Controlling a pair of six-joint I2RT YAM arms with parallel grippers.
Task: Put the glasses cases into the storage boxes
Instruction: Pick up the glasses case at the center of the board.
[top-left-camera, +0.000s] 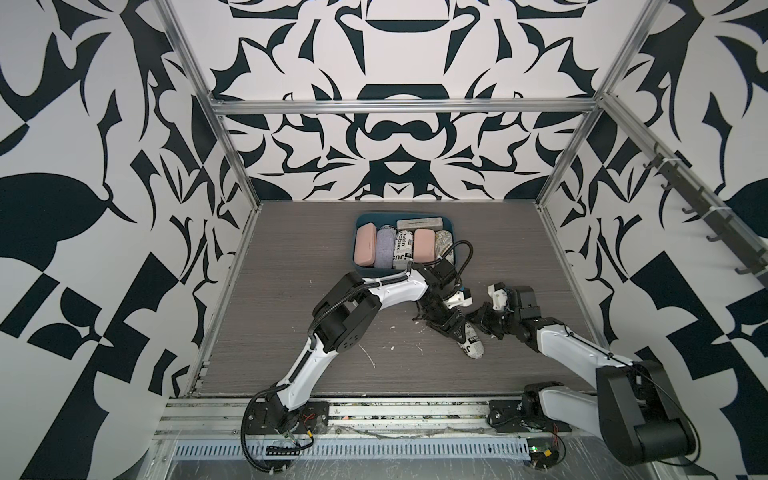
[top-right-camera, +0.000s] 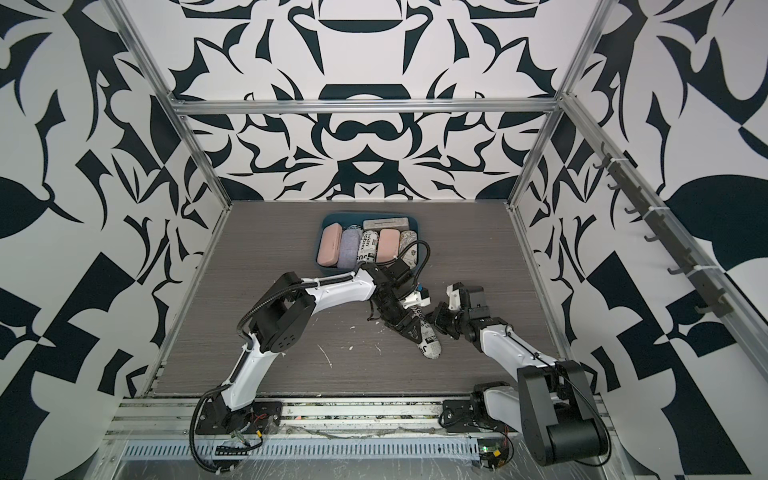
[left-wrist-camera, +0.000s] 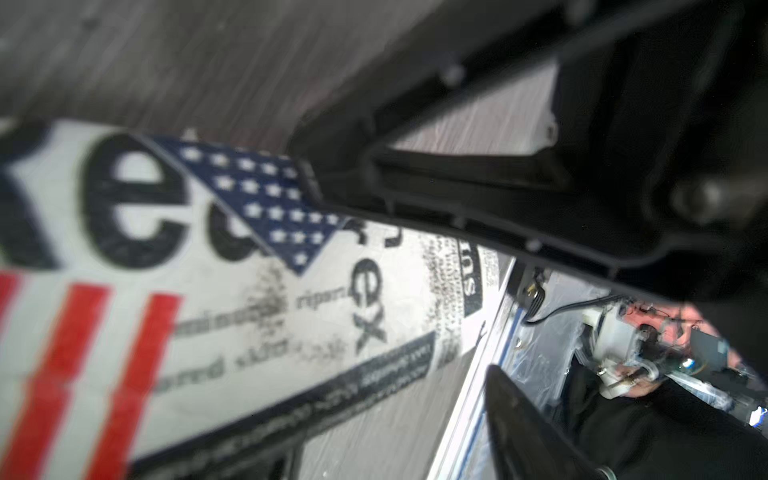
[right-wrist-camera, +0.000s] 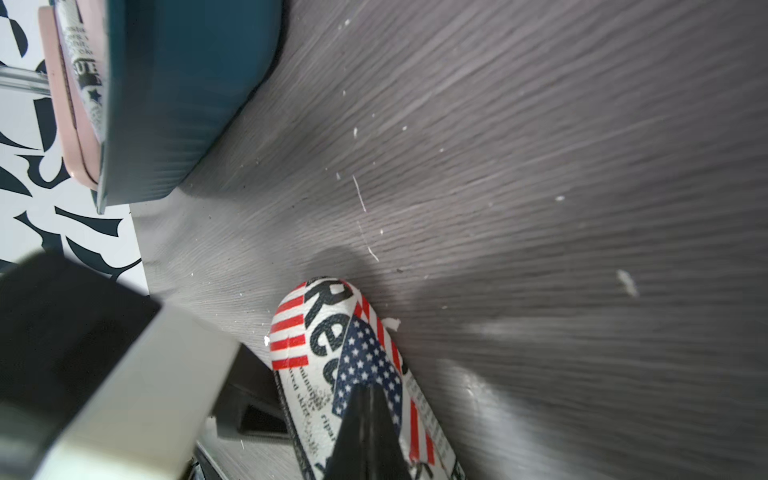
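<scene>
Newspaper-print case (top-left-camera: 471, 347) between left jaws

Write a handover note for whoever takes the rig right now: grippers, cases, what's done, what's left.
Left gripper: open, jaws straddling the flag-print case, which lies on the table; no firm grip visible.
Right gripper: shut, tip over the same case.
Storage tray: holds at least six cases, looks nearly full.
Done: those cases are stowed.
Left: close on the flag-print case, lift it, carry it to the tray; space there looks tight.
</scene>
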